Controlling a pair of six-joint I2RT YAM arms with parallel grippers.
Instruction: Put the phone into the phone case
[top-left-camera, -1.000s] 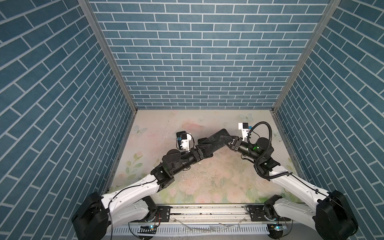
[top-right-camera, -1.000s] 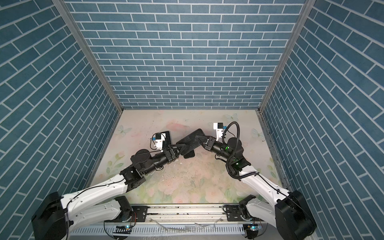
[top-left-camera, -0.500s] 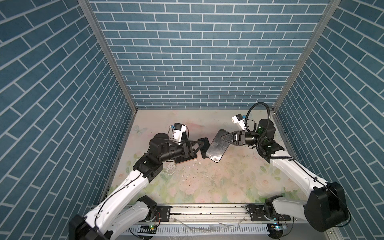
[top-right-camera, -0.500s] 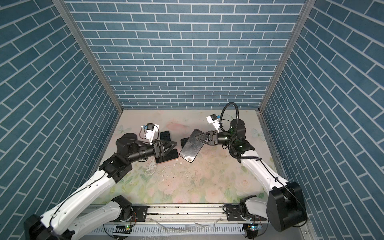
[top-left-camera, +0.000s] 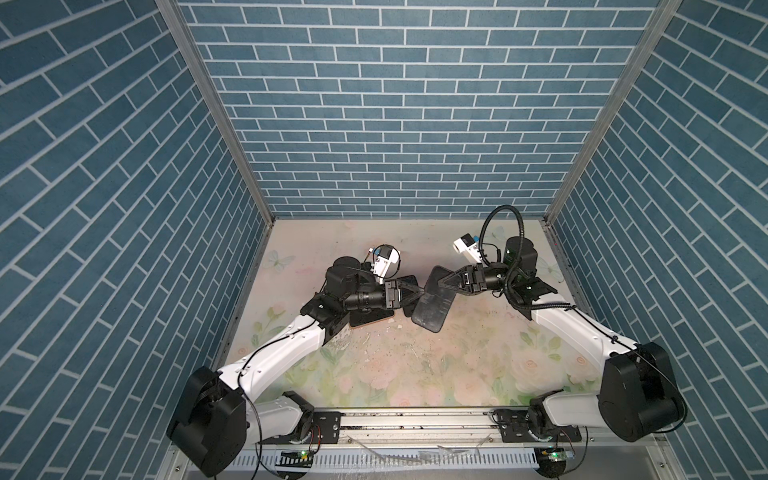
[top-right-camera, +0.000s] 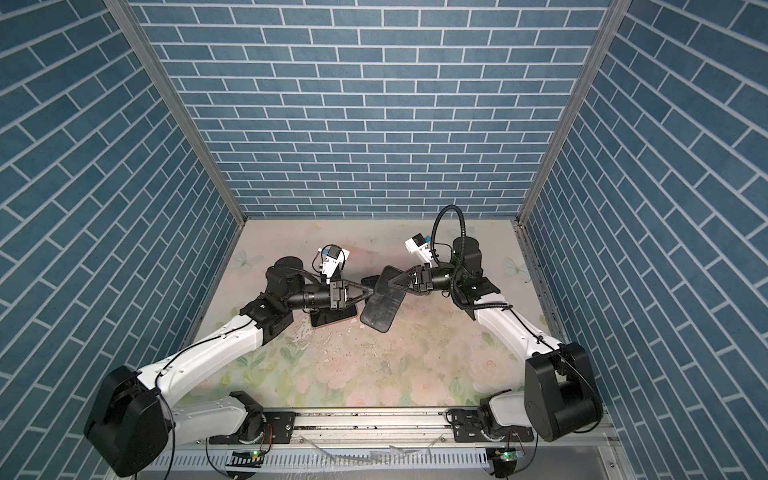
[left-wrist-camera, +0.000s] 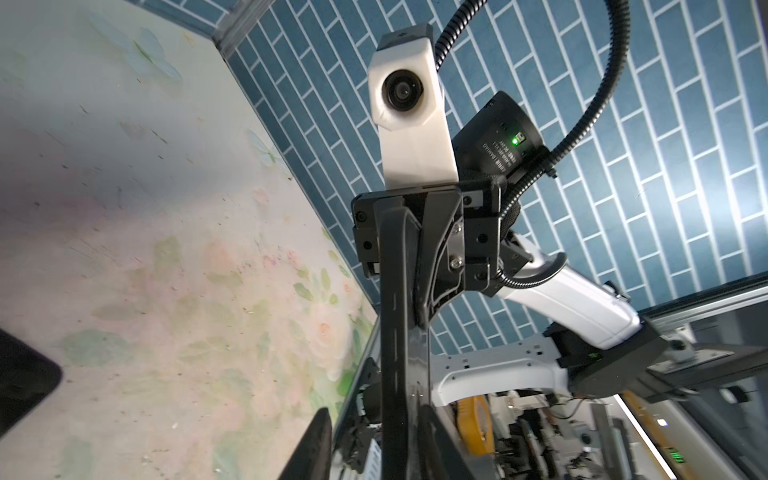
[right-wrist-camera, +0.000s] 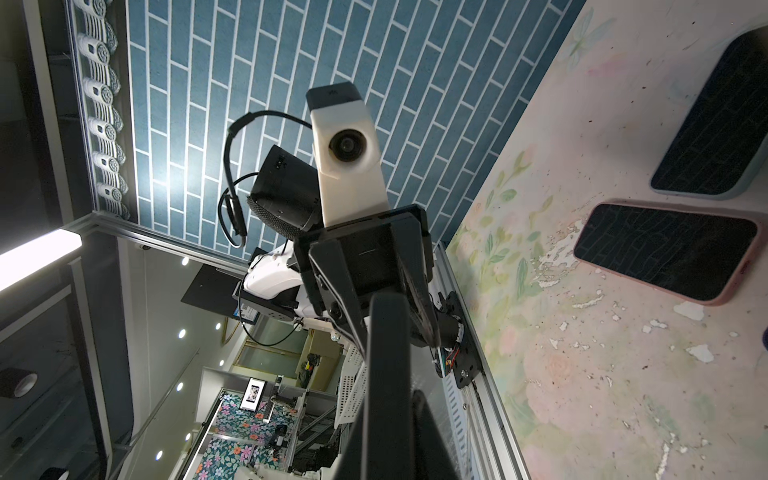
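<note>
Under me lies a pale tabletop (top-left-camera: 415, 365) printed with pink roses and green leaves, filling the lower middle of both top views. Its print has chipped into white flecks (top-left-camera: 368, 338) just left of centre, and a faint printed butterfly (top-left-camera: 276, 261) sits near its far left corner. Behind and at both sides rise blue brick-pattern wall panels (top-left-camera: 395, 104), joined by grey metal corner posts (top-left-camera: 218, 112). Along the bottom of the frame I see a silver aluminium rail (top-left-camera: 415, 419) and, below it, a white slotted cable duct (top-left-camera: 415, 459).

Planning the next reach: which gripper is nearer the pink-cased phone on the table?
Left. The left gripper hangs over the pink-cased phone; the right gripper, holding a black case, is farther right.
</note>
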